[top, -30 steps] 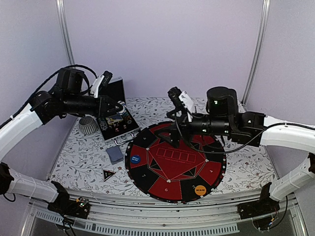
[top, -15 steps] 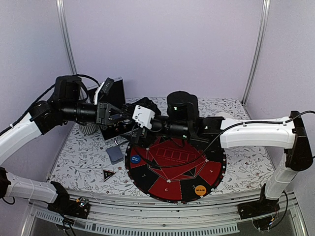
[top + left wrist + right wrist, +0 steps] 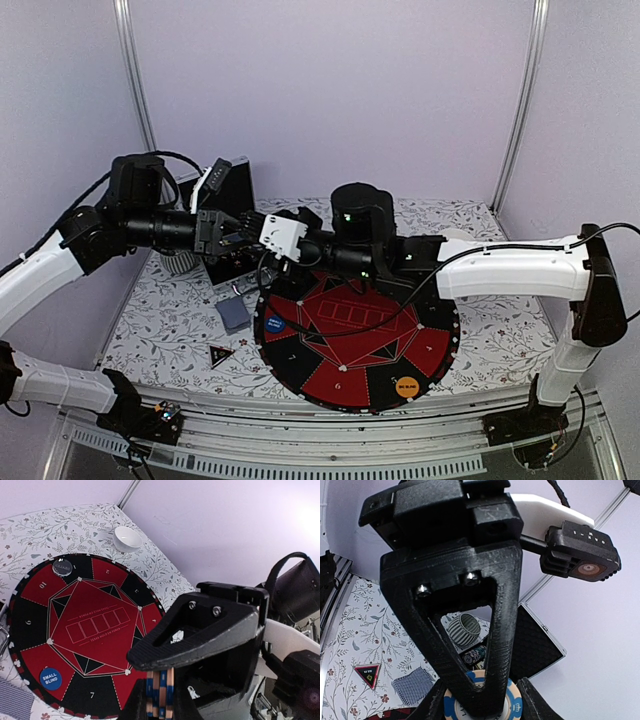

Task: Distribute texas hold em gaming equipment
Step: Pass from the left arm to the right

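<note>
From above, the left gripper point(image 3: 238, 240) and the right gripper point(image 3: 257, 246) are seen meeting tip to tip in the air. They are over the open case point(image 3: 236, 190), by the far left corner of the table point(image 3: 160, 320). What is held between them is hidden here. The round mat point(image 3: 340, 345) is laid by the near edge. A blue button point(image 3: 275, 323) is set on its left rim and an orange button point(image 3: 406, 386) on its near rim. The cards point(image 3: 234, 315) and the black triangle point(image 3: 221, 354) are laid on the table between the mat and the left edge.

By the left wrist camera, a small stack of poker chips point(image 3: 159, 695) is seen squeezed flat between the left fingers point(image 3: 136, 707). That way the round rim is kept free to be taken.

By the right wrist camera, the rim of the chips is seen hugged on both sides by the right fingers point(image 3: 532, 697), which look to be touching it. So the stack seems to be gripped by both grippers at once. This is likely done so it can be passed across and carried to the mat without being dropped.
</note>
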`<state>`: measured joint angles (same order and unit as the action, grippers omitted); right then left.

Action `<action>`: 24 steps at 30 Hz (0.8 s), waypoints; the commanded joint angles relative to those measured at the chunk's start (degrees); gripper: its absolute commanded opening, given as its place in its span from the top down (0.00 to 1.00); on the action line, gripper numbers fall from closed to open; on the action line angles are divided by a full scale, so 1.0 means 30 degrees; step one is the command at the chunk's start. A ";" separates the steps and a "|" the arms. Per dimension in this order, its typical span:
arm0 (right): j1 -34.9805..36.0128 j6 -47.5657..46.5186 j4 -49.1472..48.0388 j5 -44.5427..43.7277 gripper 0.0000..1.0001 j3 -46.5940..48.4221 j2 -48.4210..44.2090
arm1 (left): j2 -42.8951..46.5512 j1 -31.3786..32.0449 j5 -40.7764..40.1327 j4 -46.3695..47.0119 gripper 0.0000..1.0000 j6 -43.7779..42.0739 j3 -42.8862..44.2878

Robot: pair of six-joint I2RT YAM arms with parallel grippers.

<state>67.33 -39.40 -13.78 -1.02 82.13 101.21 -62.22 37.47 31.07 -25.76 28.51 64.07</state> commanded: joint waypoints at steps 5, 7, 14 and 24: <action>0.0027 -0.0432 -0.0334 -0.1978 0.87 0.0289 0.0149 | -0.0100 0.0236 0.0554 0.0705 1.00 -0.0191 -0.0267; 0.0035 -0.0410 -0.0342 -0.2167 0.95 0.0159 0.0159 | -0.0267 0.0222 0.0628 0.0796 1.00 -0.0133 -0.0455; -0.0193 0.0907 -0.0021 -0.2229 0.98 -0.0594 -0.0029 | -0.0638 0.0224 0.1013 0.2110 0.88 0.0559 -0.1413; -0.0692 0.2994 0.0244 -0.1537 0.98 -0.2058 -0.0548 | -0.1497 0.0216 0.1347 0.3655 0.74 0.1115 -0.2289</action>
<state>66.35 -33.30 -13.19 -5.21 77.19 101.19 -65.95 37.50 32.62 -18.50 30.76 57.98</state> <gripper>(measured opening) 0.409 0.235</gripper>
